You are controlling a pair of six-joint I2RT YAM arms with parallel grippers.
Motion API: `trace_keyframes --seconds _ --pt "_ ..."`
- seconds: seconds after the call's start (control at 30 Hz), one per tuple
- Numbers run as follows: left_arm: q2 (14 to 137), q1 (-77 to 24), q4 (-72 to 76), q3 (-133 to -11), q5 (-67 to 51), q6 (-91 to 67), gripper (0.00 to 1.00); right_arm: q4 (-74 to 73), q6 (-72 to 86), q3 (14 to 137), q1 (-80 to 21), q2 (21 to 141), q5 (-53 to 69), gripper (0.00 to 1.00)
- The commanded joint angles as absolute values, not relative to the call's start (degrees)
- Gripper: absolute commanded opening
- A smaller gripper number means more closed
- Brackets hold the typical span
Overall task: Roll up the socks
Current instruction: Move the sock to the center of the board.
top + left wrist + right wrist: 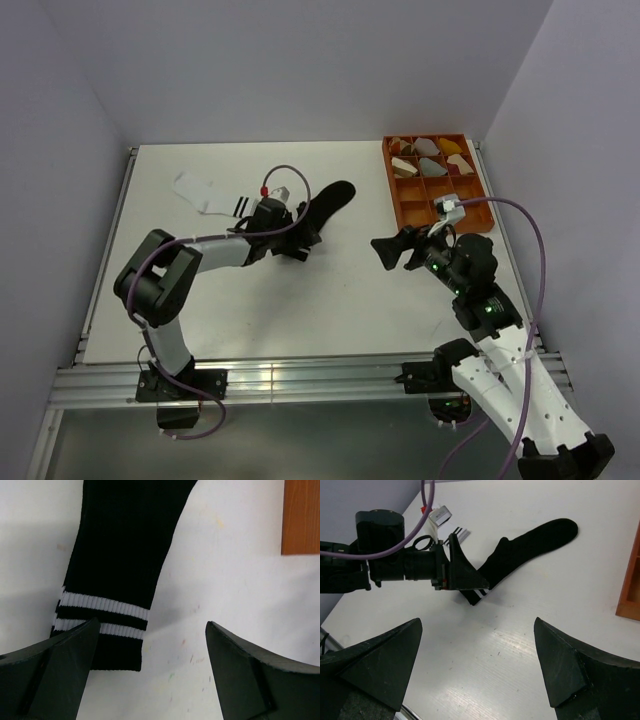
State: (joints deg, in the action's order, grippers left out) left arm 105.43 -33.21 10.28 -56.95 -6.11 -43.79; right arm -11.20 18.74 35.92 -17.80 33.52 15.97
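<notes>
The black sock (325, 203) lies flat mid-table, toe toward the back right, its white-striped cuff (102, 615) toward the front. My left gripper (300, 237) is open and hovers just over the cuff end; the left finger (55, 672) overlaps the cuff's corner in view, the right finger over bare table. The sock also shows in the right wrist view (530, 545). The white sock (208, 197) with black cuff stripes lies at the back left. My right gripper (392, 250) is open and empty over bare table, right of the black sock.
An orange compartment tray (480, 215) with several stone pieces stands at the back right, close behind my right gripper. Its edge shows in the left wrist view (301, 517). The left arm (395, 565) stretches across the right wrist view.
</notes>
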Motion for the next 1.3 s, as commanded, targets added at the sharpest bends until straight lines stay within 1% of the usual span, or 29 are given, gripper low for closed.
trace_keyframes --seconds 0.0,0.23,0.37,0.5,0.6,0.73,0.83,0.93,0.97,1.0,1.07,1.13,1.2,1.23,1.27 --pt "101.35 -34.36 5.54 -50.90 -4.83 -45.70 0.94 -8.35 17.49 35.60 -20.56 34.89 14.16 1.00" --pt "94.05 -35.59 6.07 -41.32 -4.14 -47.63 0.94 -6.24 18.19 34.98 -25.48 38.14 11.43 1.00" --pt "89.92 -36.74 6.07 -39.20 -3.43 -48.51 0.95 -4.13 18.89 34.98 -28.12 39.72 8.97 1.00" --pt "84.48 -36.83 3.17 -42.18 -1.59 -48.43 0.99 -4.04 16.70 37.00 -31.11 42.27 5.63 1.00" --pt "80.62 -36.83 0.18 -45.61 -0.26 -48.60 0.99 -3.43 14.16 39.45 -33.83 44.73 2.64 1.00" --pt "75.77 -36.13 -6.41 -50.17 6.41 -47.46 0.99 -1.85 11.26 41.82 -37.08 49.21 0.79 1.00" --pt "71.03 -32.71 -9.40 -50.10 8.00 -46.32 1.00 -0.79 7.57 43.33 -40.15 54.13 0.18 0.99" --pt "66.63 -24.98 -11.16 -48.52 4.14 -45.71 0.99 -0.18 2.21 44.03 -43.67 59.84 -2.81 0.94" --pt "65.14 -20.52 -11.68 -48.34 3.17 -44.75 0.99 1.56 -1.28 44.29 -46.03 61.42 -3.42 0.93" --pt "64.43 -18.56 -12.99 -48.08 2.21 -43.95 0.99 1.76 -2.71 44.91 -47.10 65.00 -3.95 0.91" --pt "63.29 -14.00 -14.93 -48.43 -0.34 -41.32 0.99 2.28 -6.57 45.53 -49.99 68.54 -3.96 0.88" --pt "62.58 -11.53 -17.65 -48.87 -2.10 -38.51 0.99 3.42 -8.52 46.05 -51.76 72.92 -3.52 0.84" --pt "61.09 -8.53 -18.98 -48.61 -0.54 -36.92 0.98 4.04 -10.72 47.71 -53.43 75.84 -2.47 0.83" --pt "60.39 -8.18 -19.94 -48.43 -0.27 -35.35 0.98 4.22 -11.33 48.51 -53.79 77.50 -1.59 0.81" --pt "59.42 -7.91 -20.30 -48.08 4.09 -34.64 0.98 4.22 -12.47 49.30 -54.05 80.22 -1.32 0.79"
